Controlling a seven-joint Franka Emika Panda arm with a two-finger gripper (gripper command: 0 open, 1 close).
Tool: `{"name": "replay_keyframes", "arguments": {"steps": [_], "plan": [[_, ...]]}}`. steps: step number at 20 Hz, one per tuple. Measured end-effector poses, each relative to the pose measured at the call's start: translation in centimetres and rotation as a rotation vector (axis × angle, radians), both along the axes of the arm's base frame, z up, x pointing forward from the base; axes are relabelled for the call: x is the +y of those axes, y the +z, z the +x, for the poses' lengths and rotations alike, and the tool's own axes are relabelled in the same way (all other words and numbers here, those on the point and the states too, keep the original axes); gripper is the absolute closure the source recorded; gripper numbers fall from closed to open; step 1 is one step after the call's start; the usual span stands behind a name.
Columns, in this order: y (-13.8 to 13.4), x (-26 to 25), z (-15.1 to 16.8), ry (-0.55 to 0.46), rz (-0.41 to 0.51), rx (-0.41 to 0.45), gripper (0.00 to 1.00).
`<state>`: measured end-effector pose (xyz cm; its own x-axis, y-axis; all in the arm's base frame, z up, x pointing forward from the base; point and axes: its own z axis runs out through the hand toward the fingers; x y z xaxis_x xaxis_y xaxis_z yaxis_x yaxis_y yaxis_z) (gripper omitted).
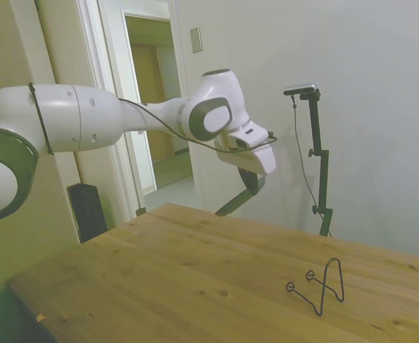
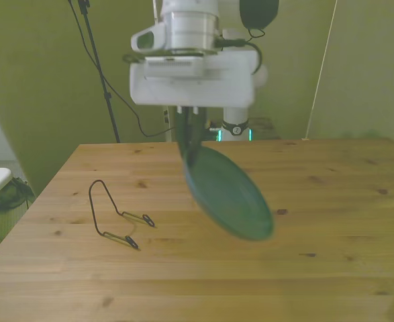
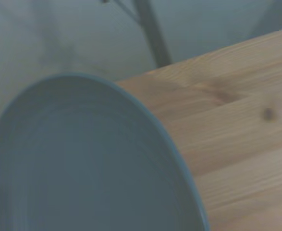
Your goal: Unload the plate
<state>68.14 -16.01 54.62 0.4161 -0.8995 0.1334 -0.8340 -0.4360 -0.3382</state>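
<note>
The gripper (image 2: 188,137) is clamped on the plate's (image 2: 229,193) rim, holding it tilted in mid-air at the front view's centre, well above the table (image 2: 331,201). The wire stand (image 2: 113,215) at lower left sits bare, so the plate looks unloaded; setting it down remains.

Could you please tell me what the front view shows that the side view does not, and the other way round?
Only the front view shows the plate's broad dark green face, tilted and held by its upper rim in the gripper, above the table. Only the side view shows the doorway behind the arm, with the plate seen edge-on as a thin dark sliver. Both show the empty wire stand on the wooden table, apart from the plate.
</note>
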Motion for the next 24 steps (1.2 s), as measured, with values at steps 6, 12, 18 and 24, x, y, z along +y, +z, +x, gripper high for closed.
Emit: {"name": "replay_keyframes", "arguments": {"steps": [6, 12, 18, 24], "plan": [[-11.9, -1.5, -1.1, 0.182, 0.229, -0.001, 1.0], [-18.2, -3.9, -2.8, 0.312, 0.318, 0.062, 0.0], [-18.2, -3.9, -2.9, 0.322, 0.317, 0.09, 0.0], [-18.1, -4.0, -3.0, 0.328, 0.294, 0.106, 0.0]]}}
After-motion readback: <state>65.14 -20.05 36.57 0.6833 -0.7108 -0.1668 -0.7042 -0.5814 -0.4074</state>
